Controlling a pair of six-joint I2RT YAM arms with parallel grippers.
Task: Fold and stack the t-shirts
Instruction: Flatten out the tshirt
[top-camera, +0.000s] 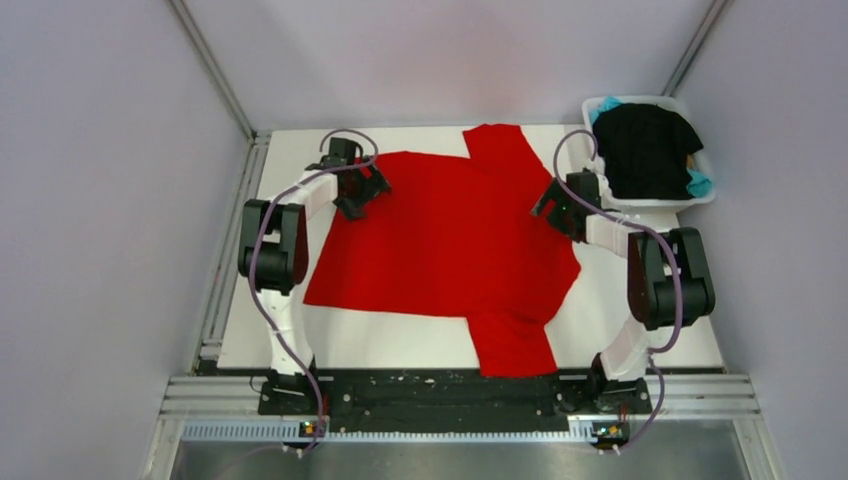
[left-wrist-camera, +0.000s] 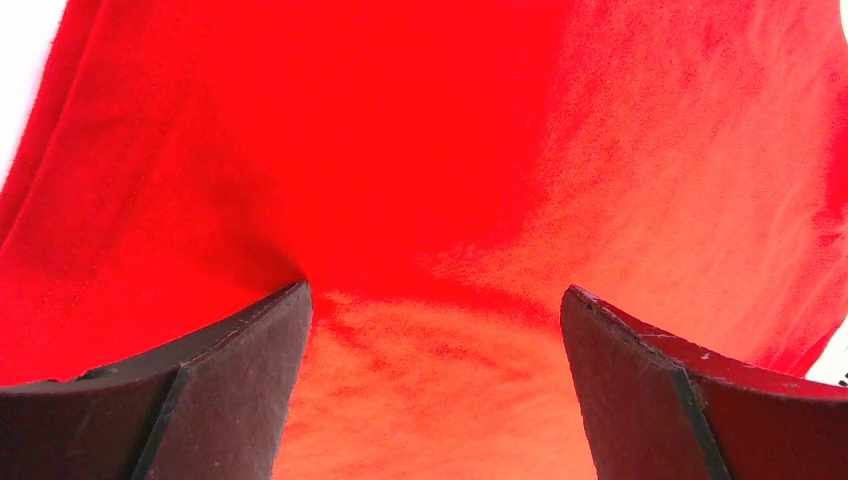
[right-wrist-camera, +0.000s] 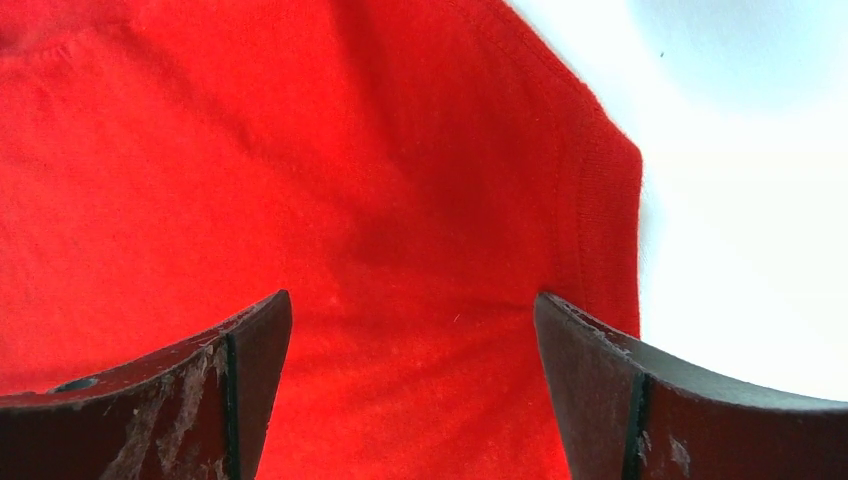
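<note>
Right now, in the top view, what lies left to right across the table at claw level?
left claw -> red t-shirt -> right claw -> white tub holding the black t-shirt

The red t-shirt (top-camera: 440, 240) is plain, bright and unprinted against the white desk (top-camera: 400, 345). The tub (top-camera: 660, 203) is white, with a plain black t-shirt (top-camera: 645, 150) and a teal t-shirt (top-camera: 698, 184). The left claw (left-wrist-camera: 435, 292) and right claw (right-wrist-camera: 412, 295) look near black.
</note>
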